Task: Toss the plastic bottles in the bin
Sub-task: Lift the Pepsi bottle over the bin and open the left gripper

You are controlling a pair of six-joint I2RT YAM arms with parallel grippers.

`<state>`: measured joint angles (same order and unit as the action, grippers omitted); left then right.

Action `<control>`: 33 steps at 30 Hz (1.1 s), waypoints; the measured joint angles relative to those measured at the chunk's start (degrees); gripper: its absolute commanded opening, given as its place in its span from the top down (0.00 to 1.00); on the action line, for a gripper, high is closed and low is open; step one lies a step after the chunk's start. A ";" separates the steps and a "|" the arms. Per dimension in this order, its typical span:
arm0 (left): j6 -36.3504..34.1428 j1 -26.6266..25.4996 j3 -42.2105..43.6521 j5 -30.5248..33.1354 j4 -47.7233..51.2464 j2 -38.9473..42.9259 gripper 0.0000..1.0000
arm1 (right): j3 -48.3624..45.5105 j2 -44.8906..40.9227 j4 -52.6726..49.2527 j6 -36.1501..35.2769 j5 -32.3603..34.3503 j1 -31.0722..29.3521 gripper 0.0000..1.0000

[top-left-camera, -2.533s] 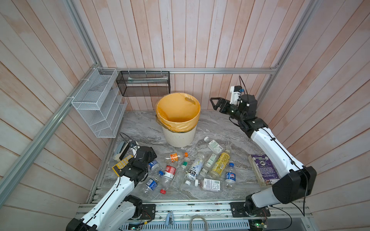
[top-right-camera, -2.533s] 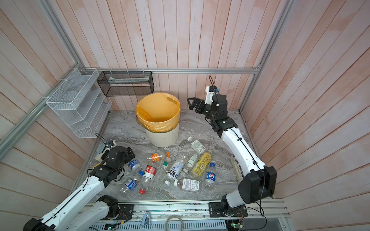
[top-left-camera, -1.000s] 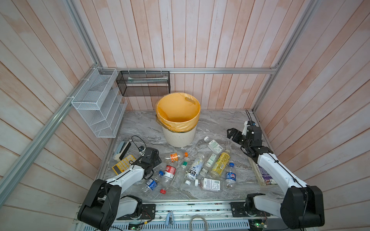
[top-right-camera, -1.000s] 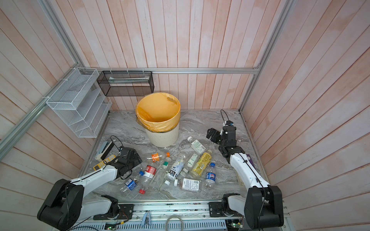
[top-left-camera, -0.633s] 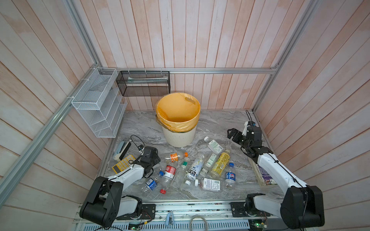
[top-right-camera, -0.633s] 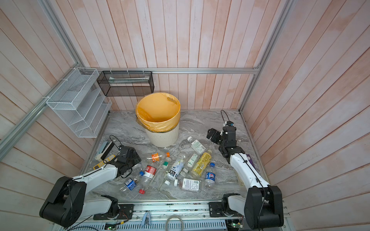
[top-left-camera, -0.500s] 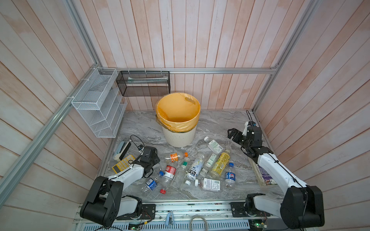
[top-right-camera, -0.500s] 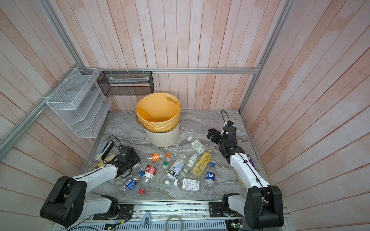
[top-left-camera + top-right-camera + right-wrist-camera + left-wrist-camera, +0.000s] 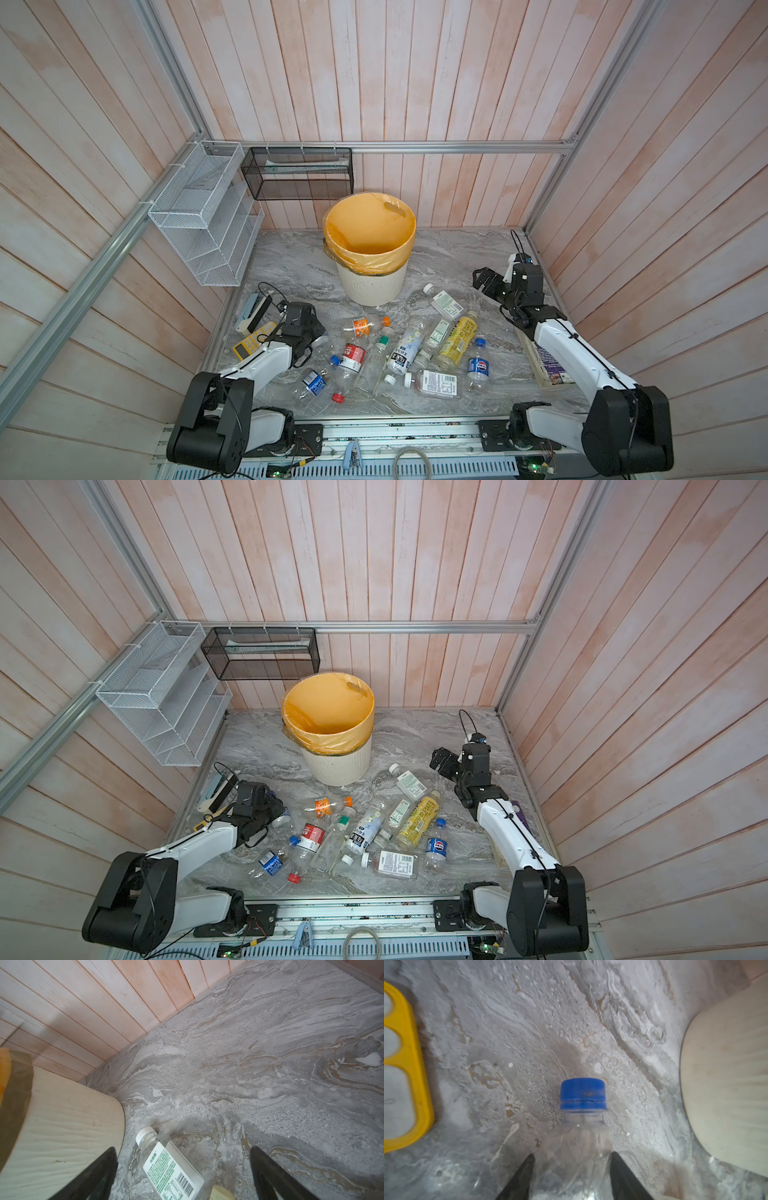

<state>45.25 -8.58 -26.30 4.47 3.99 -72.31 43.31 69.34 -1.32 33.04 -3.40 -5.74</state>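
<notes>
Beside the yellow calculator (image 9: 406,1076), the left gripper (image 9: 572,1154) squeezes a clear blue-capped bottle (image 9: 582,1095) on the floor (image 9: 529,1022). The right gripper (image 9: 182,1147) hangs wide open by a white-labelled bottle (image 9: 168,1169) near the bin (image 9: 62,1126).

Blue-capped bottle (image 9: 583,1124) and blurred yellow calculator (image 9: 420,1093) run past the frame edge.

Counting roughly eleven plastic bottles (image 9: 405,351), allowing for overlap in the pile. Also tallying one bin (image 9: 370,289), two wire racks (image 9: 199,232), one yellow calculator (image 9: 249,344), one purple book (image 9: 548,365), one unidentified pale device (image 9: 250,311) and two robot arms (image 9: 266,368).
</notes>
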 measured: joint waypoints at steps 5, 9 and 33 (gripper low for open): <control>-0.59 3.85 -0.83 -2.51 -0.52 5.51 0.51 | -0.15 -0.57 0.00 0.00 0.61 0.44 0.01; -1.51 5.35 -3.72 -3.89 0.17 8.39 0.51 | -0.46 -0.63 -0.07 0.00 0.74 0.66 0.01; -13.51 -2.14 -55.06 -4.07 -0.83 -3.26 0.42 | -3.21 -8.46 -2.80 -0.72 -0.28 5.46 0.01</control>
<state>31.75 -10.72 -81.36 0.40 3.16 -75.57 40.10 60.88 -4.12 32.32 -3.68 -0.27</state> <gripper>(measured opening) 0.515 0.992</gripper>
